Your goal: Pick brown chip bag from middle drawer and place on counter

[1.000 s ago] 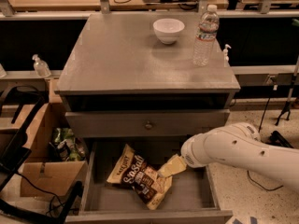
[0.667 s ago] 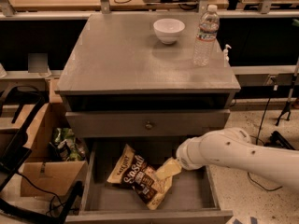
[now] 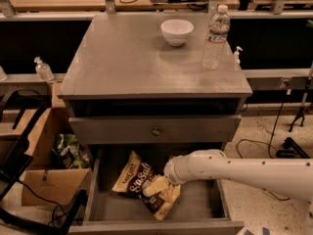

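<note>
One brown chip bag (image 3: 133, 176) lies in the open middle drawer (image 3: 198, 203), toward its left side. The gripper (image 3: 159, 187) is down on the bag's right end, and I cannot tell its grip.

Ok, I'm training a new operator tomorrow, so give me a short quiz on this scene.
1. Fill in: the counter holds a white bowl and a water ___.
2. True or false: the brown chip bag lies on the counter.
3. Where is the gripper? A) over the bowl B) down in the open middle drawer, at the bag C) raised above the counter
Key: 1 bottle; 2 false; 3 B.
</note>
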Motion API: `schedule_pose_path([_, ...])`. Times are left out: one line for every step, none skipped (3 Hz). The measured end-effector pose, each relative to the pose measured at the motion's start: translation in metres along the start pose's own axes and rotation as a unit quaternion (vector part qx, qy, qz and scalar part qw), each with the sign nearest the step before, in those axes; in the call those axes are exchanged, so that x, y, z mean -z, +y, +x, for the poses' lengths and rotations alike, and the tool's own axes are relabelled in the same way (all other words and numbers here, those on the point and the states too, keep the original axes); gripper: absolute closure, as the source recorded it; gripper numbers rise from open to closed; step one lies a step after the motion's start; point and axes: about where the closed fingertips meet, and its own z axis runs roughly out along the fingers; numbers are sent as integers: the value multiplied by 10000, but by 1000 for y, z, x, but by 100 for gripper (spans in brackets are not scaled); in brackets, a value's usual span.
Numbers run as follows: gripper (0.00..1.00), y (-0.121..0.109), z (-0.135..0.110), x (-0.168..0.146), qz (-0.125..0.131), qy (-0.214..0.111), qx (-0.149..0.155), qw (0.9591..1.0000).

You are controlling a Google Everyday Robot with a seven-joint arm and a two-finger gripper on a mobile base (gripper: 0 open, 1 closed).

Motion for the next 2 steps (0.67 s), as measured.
schedule_pose_path([0, 0, 5, -52, -188, -27, 72, 9998])
schedule_pose_path([14, 4, 10, -85, -216, 189, 197, 9994])
